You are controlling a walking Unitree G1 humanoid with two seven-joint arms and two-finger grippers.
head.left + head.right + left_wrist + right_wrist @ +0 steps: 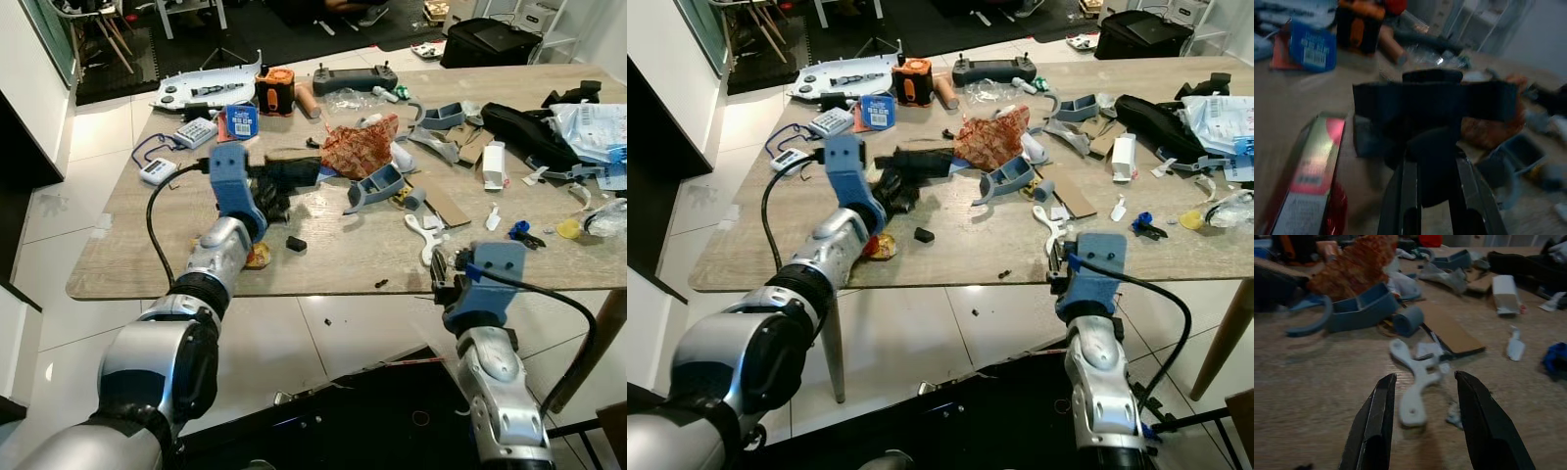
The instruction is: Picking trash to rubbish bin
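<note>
Two grippers work over a cluttered wooden table (pixel 127 250). The left gripper (pixel 1432 171) reaches over the near-left part of the tabletop, and its black fingers (pixel 1400 196) are clamped on a T-shaped piece of black trash (pixel 1432 105), which sticks out past the fingertips. Just beside those jaws lies a red and silver packet (pixel 1310 169); farther ahead of them are a blue box (pixel 1311 45) and an orange and black device (pixel 1359 24). The right gripper (pixel 1425 396) hovers at the near table edge with its jaws apart and nothing between them. Directly ahead of its fingertips lies a white plastic piece (pixel 1413 377), then a blue printed bracket (pixel 1359 308) and an orange crumpled wrapper (pixel 1354 267) beyond.
</note>
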